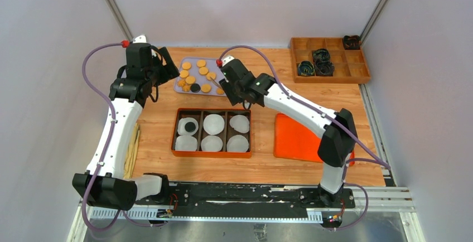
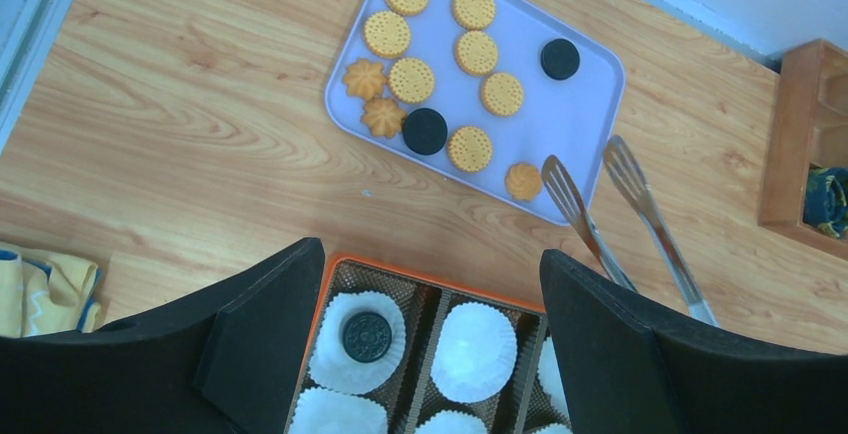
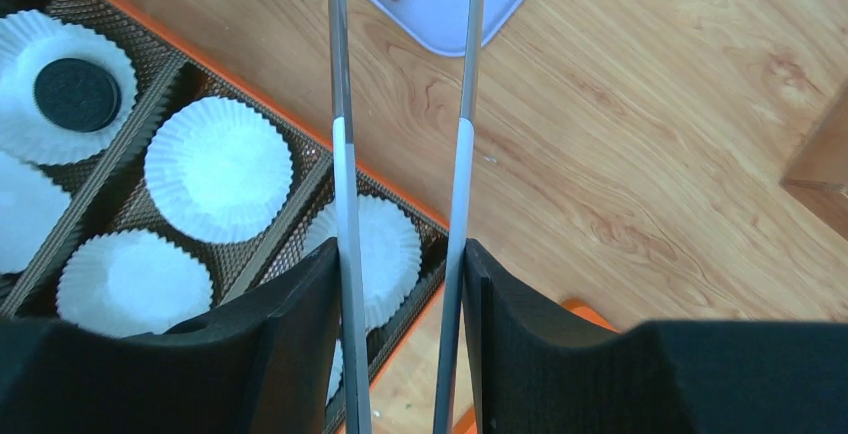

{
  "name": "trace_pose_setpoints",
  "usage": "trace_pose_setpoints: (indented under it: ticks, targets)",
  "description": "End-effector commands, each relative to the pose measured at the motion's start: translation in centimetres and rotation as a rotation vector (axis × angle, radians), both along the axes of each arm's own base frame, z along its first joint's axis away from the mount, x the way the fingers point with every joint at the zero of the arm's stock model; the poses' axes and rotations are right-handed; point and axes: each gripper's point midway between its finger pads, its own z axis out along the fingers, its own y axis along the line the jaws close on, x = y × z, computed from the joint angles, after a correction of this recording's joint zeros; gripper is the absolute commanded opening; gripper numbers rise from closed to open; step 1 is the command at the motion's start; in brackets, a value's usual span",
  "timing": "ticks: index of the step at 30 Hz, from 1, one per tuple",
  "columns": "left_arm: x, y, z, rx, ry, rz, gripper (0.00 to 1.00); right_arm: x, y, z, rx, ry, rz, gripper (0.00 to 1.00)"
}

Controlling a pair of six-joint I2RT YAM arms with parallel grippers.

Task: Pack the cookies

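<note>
Left wrist view. Looks past the left pincer [image 2: 430,264], spread wide and holding nothing, onto the cookies [image 2: 412,79] lying on a lavender tray [image 2: 580,114] on the desk [image 2: 180,134]. Finds one black cookie [image 2: 367,335] in a paper liner [image 2: 335,359] inside the orange box [image 2: 420,274]. From the right wrist, sees the right pincer [image 3: 400,254] pinching metal tongs [image 3: 340,104], tips at the tray's edge.

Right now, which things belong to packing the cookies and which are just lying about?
Job: cookies on the lavender tray; orange box of paper liners; tongs in the right gripper.
Lying about: wooden organizer; yellow cloth; orange sheet, purpose unclear.
</note>
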Motion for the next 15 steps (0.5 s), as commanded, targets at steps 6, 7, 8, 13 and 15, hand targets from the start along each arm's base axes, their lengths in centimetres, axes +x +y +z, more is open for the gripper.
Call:
trace_pose_setpoints:
  ticks: [6,7,8,13,15]
  targets:
    - [0.4,0.1,-0.3,0.014,0.0,-0.001,0.85,2.7,4.4,-3.9,0.01,0.07,0.075,0.48]
    - [0.4,0.2,-0.3,0.015,-0.002,-0.001,0.86,2.7,4.8,-4.5,0.009,0.081,0.081,0.48]
    - [0.4,0.2,-0.3,0.018,-0.001,-0.001,0.86,2.8,5.0,-4.9,0.009,0.088,0.083,0.48]
    - [0.3,0.4,-0.4,0.025,0.001,0.007,0.86,3.3,5.8,-5.8,0.009,0.101,0.085,0.48]
    - [0.3,0.5,-0.5,0.029,0.002,0.008,0.86,3.5,6.1,-6.1,0.009,0.107,0.086,0.48]
